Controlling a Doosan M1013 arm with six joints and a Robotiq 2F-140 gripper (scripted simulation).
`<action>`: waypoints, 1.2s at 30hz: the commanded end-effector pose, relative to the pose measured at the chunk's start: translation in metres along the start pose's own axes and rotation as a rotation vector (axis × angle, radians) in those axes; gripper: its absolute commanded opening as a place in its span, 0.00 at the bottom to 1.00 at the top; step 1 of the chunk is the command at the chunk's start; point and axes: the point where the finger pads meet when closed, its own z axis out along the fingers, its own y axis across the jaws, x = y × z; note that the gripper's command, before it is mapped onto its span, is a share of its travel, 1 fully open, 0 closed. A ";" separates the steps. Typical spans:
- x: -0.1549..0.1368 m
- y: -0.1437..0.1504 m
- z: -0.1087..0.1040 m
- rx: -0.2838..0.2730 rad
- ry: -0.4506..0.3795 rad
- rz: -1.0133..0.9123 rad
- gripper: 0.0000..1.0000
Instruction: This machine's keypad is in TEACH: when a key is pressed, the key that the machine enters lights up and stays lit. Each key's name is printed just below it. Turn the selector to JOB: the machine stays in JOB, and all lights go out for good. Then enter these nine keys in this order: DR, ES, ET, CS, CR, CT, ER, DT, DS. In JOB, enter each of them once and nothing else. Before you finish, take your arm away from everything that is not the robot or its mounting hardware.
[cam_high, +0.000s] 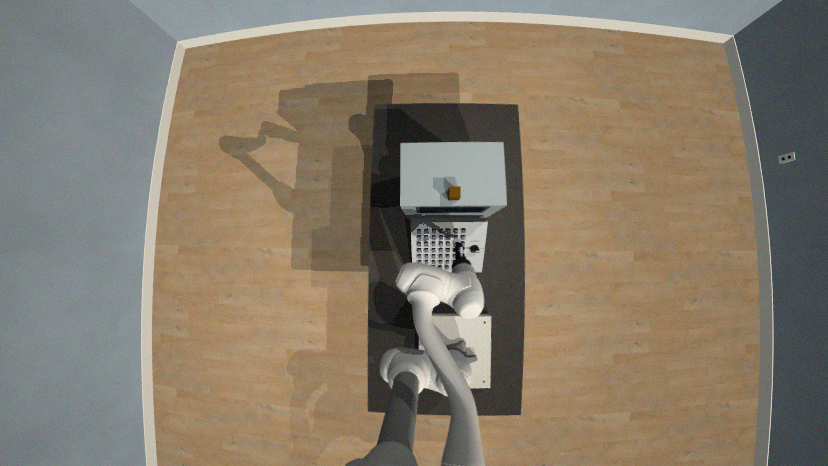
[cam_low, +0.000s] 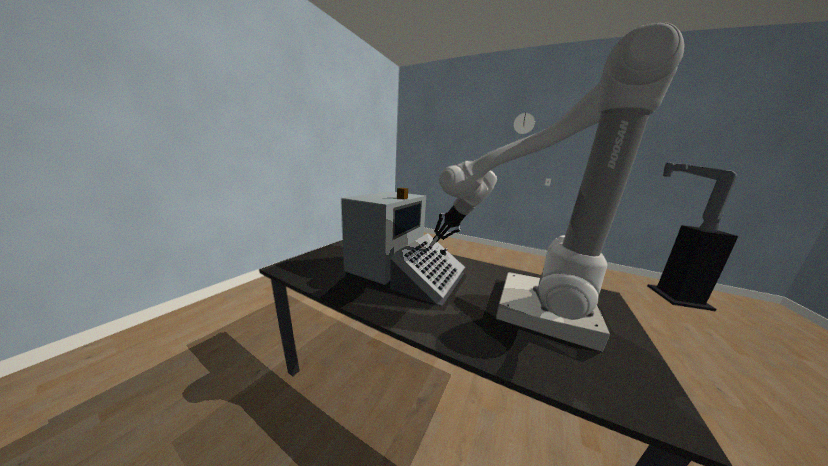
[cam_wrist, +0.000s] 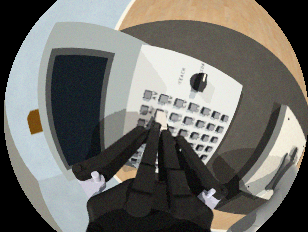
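as the selector (cam_high: 474, 248) (cam_low: 443, 251) (cam_wrist: 198, 82) points toward job, long axis likewise, keypad (cam_high: 477, 263) (cam_low: 460, 268) (cam_wrist: 227, 92) sloping

White arm (cam_high: 425, 324) (cam_low: 538, 136), smooth rounded joints, tapering forearm; upper link looks grey, "DOOSAN" lettered lengthwise. Hand (cam_high: 460, 252) (cam_low: 441, 232) (cam_wrist: 159, 117) black, slim angular linkages, pale tip pads, light lilac-grey bits at outer knuckles. Base plate (cam_high: 485, 376) (cam_low: 599, 338) off-white, squarish, small dark corner holes or screws.
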 end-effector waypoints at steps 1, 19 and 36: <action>0.000 0.000 0.004 0.001 0.000 0.000 0.00; 0.000 0.000 0.015 0.001 0.000 0.000 0.00; 0.000 0.000 0.015 0.001 0.000 0.000 0.00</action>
